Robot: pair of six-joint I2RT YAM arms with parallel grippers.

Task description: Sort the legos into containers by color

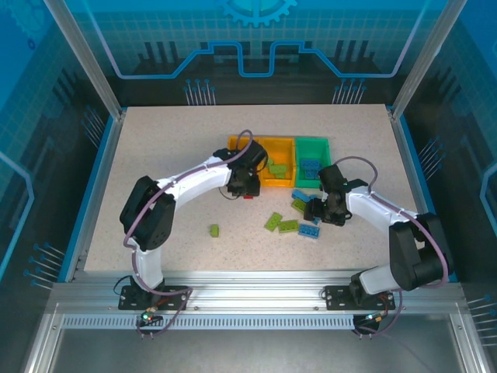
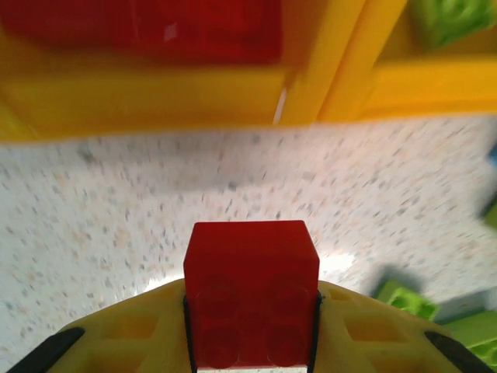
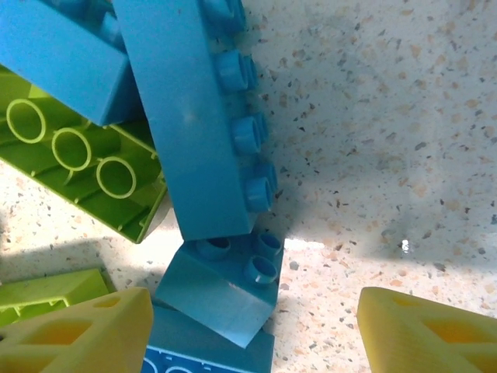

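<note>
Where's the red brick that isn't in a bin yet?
In the left wrist view, the red brick is clamped in the left gripper, just short of the near wall of the orange-yellow bins.

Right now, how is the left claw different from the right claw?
The left claw is shut on a red brick; the right claw is open, its fingers wide apart and gripping nothing. The left claw is up close to the orange-yellow bins; the right claw hangs over loose blue bricks and a lime green brick on the table. Both claws have yellow fingers.
</note>
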